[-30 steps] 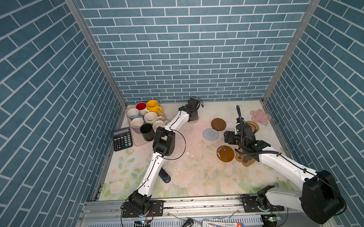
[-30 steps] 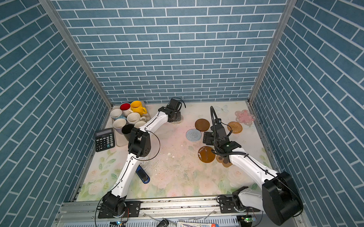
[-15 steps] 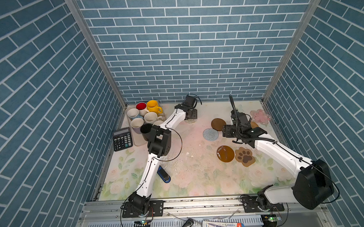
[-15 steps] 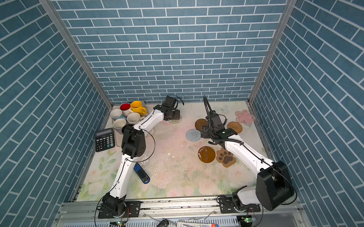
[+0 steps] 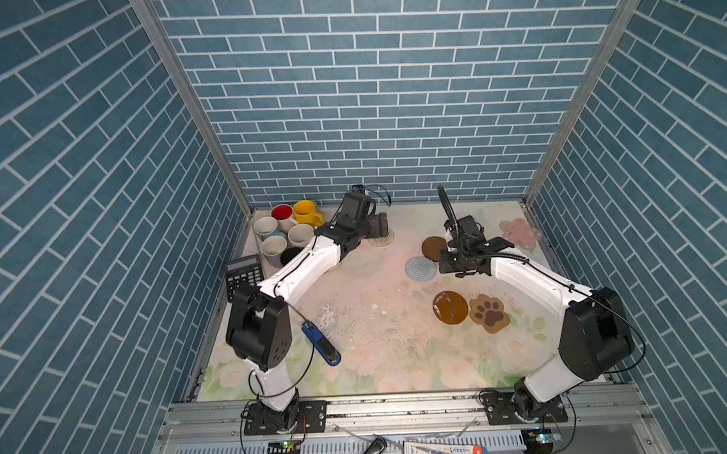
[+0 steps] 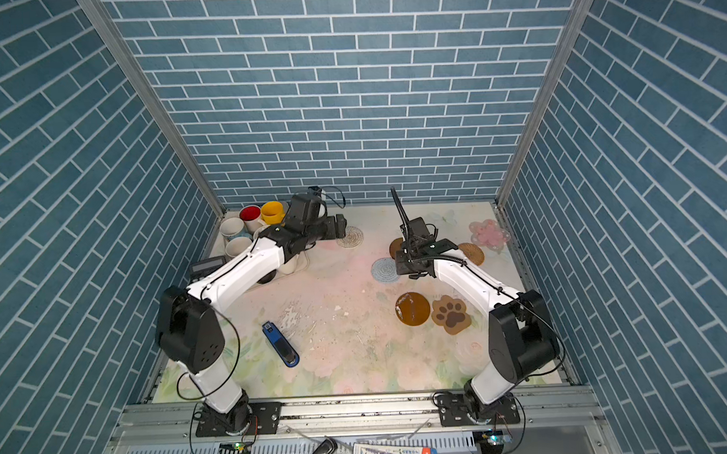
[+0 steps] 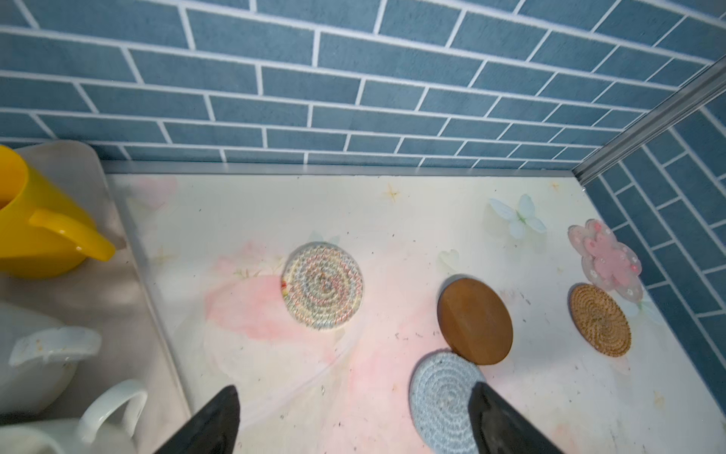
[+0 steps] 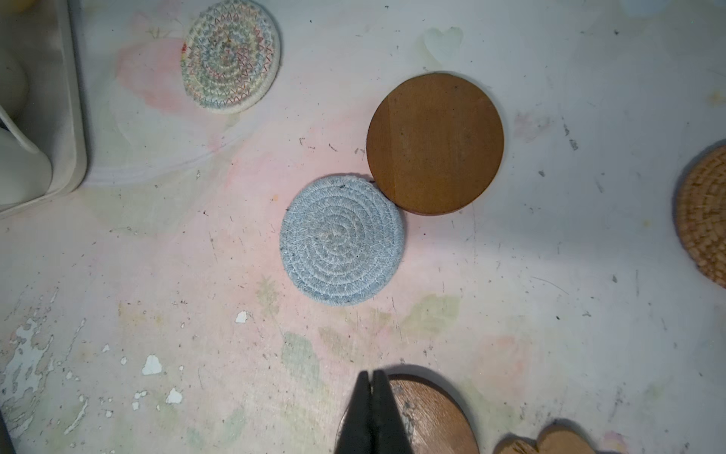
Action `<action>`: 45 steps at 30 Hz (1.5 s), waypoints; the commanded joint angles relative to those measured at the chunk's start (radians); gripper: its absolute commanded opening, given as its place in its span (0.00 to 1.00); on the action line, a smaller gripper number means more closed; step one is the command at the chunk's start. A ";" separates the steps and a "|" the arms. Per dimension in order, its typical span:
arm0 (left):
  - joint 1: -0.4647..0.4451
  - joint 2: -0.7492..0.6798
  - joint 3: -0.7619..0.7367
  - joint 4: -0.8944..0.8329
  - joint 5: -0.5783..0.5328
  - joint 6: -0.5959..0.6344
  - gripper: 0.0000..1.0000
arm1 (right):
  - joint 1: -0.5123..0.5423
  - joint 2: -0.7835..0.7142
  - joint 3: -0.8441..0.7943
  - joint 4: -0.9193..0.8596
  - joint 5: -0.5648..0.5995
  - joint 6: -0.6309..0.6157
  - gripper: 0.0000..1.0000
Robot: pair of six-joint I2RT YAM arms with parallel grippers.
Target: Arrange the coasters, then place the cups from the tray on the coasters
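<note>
The left gripper (image 7: 353,389) holds its jaws wide over the table (image 5: 378,352), near the white woven round coaster (image 7: 323,285). The right gripper (image 8: 371,375) has its jaws pressed together, empty, beside the light blue woven round coaster (image 8: 341,239). The handled cups (image 5: 287,230) stand in the shallow beige plastic tray (image 7: 98,275).

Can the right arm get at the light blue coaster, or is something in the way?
Probably yes. The right gripper hangs close to the blue coaster; nothing lies between them or on it. A brown disc touches one edge, and the jaws are shut, so they must open first.
</note>
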 commanded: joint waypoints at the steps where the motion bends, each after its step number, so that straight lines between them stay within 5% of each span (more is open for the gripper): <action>1: -0.006 -0.059 -0.126 0.083 -0.030 -0.032 0.99 | -0.003 0.057 0.082 -0.016 -0.049 -0.012 0.00; 10: -0.034 -0.155 -0.352 0.208 -0.114 -0.043 0.99 | -0.008 0.244 0.191 0.012 -0.133 0.008 0.00; 16: -0.088 -0.092 -0.239 0.096 -0.387 -0.052 0.99 | -0.012 0.347 0.245 0.000 -0.167 0.012 0.00; 23: -0.096 -0.102 -0.243 0.112 -0.470 0.061 0.99 | -0.014 0.407 0.244 0.011 -0.190 0.014 0.00; 28: -0.097 -0.186 -0.385 0.292 -0.451 0.093 0.99 | -0.015 0.455 0.266 0.018 -0.200 0.021 0.00; 36: -0.097 -0.093 -0.268 0.142 -0.422 0.081 0.99 | -0.018 0.545 0.335 0.014 -0.206 0.033 0.00; 45: -0.096 -0.107 -0.295 0.181 -0.409 0.089 0.99 | -0.034 0.654 0.476 -0.050 -0.144 0.041 0.00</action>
